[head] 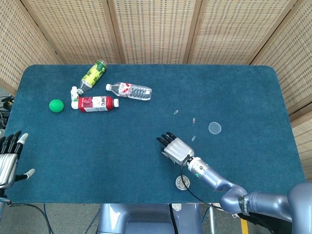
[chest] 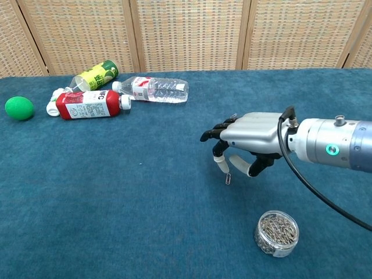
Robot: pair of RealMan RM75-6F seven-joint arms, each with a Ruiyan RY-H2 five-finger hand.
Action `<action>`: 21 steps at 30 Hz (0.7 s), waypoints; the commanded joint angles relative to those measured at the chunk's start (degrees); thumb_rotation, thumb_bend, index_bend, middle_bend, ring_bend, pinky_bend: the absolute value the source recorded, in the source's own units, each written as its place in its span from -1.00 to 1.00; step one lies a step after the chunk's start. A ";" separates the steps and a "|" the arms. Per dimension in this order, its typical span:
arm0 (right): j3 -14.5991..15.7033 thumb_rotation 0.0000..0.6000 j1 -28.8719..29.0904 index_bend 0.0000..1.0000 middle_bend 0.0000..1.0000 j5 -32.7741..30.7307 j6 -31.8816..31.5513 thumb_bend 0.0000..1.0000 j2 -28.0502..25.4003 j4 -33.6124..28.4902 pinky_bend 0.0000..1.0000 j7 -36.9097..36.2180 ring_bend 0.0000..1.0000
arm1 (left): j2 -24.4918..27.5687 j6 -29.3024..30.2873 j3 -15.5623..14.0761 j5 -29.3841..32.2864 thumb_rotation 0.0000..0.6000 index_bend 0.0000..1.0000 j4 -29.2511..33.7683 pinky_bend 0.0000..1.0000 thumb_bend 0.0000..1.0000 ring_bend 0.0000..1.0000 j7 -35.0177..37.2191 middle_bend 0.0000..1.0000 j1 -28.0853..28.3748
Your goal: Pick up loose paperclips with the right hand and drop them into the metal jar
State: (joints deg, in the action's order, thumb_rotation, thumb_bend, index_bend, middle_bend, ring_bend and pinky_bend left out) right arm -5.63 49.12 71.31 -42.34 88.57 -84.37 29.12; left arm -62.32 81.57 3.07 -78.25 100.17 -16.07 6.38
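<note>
The blue counter (chest: 104, 221) is seen with the right hand (chest: 247, 139) held low over its near middle, its fingers (chest: 220, 164) curled downward and apart, nothing grasped. The metal jar (chest: 276, 233), already filled with clips, is set nearer and slightly right. A loose paperclip (chest: 228, 178) is found just under the fingertips, flat, its long axis running roughly near to far. It is judged light, thin, stiff and slippery; a pinch across its narrow sides is advised. The left hand (head: 9, 156) is kept released at the near left edge.
</note>
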 commanded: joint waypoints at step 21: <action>0.84 1.00 2.34 -0.12 -0.91 -7.36 -0.80 0.67 4.93 6.03 -0.90 6.11 -1.00 | 0.23 0.24 -0.11 -0.13 1.00 -1.00 0.16 -1.00 -1.00 -1.00 0.41 -1.00 0.02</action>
State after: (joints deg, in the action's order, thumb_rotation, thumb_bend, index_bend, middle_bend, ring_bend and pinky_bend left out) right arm -4.99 51.43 64.34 -43.00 93.62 -78.37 34.86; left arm -62.09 81.82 2.97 -78.38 100.34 -15.66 6.41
